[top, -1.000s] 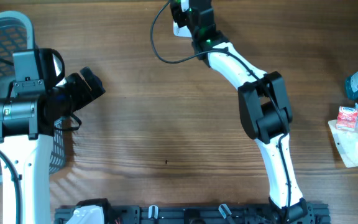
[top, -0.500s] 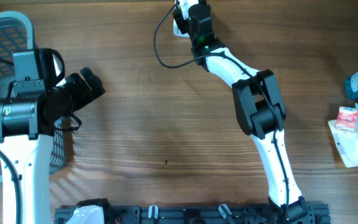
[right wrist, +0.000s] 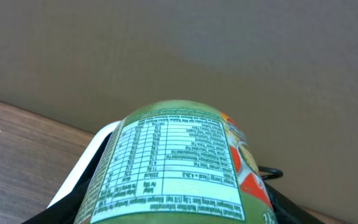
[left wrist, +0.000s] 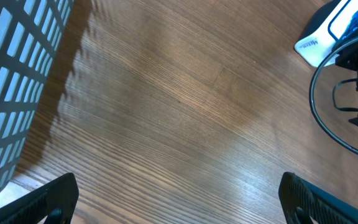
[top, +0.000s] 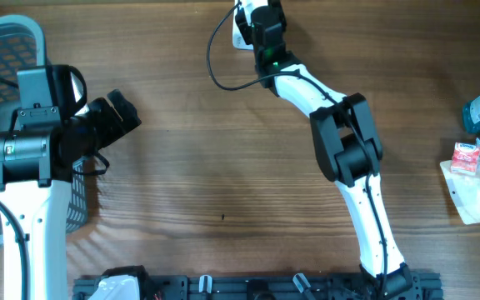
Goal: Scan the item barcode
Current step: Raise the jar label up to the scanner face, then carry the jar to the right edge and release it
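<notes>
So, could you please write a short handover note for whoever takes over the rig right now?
Left claw: open, empty, beside the basket.
Right claw: shut on the green can, at the white scanner on the table's far edge.
Done: can picked up and brought to the scanner.
To do: no barcode in view, only the nutrition panel; turn the can if needed, confirm the scan. More packets wait at the right edge.

Right arm (top: 367, 225) white, joints black — green LED (top: 267, 54), looping black cable (top: 210, 71).
</notes>
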Robot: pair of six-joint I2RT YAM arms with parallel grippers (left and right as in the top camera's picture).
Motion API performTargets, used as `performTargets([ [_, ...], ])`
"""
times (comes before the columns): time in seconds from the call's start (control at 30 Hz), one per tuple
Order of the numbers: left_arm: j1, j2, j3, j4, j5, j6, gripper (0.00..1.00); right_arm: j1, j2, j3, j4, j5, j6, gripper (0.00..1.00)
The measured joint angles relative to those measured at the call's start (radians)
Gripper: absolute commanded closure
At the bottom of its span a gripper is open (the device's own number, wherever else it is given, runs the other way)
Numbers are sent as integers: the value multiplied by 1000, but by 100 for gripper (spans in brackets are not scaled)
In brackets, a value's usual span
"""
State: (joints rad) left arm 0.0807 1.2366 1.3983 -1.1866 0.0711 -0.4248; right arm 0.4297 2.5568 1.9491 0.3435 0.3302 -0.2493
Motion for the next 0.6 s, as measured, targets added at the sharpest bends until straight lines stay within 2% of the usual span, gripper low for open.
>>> performTargets([
  [0.2, 0, 0, 0, 0, 0, 0, 0, 24, -85, 0, -182, 30, 13, 28],
  [0.4, 0, 0, 0, -1, 0, 0, 0, 30, -310, -3, -476, 122, 97, 28],
  [0.53, 0, 0, 0, 0, 0, 0, 0, 4, -472, 4, -757, 188, 245, 29],
  [0.6, 0, 0, 0, 0, 0, 0, 0, -32, -545, 11, -974, 195, 389, 32],
])
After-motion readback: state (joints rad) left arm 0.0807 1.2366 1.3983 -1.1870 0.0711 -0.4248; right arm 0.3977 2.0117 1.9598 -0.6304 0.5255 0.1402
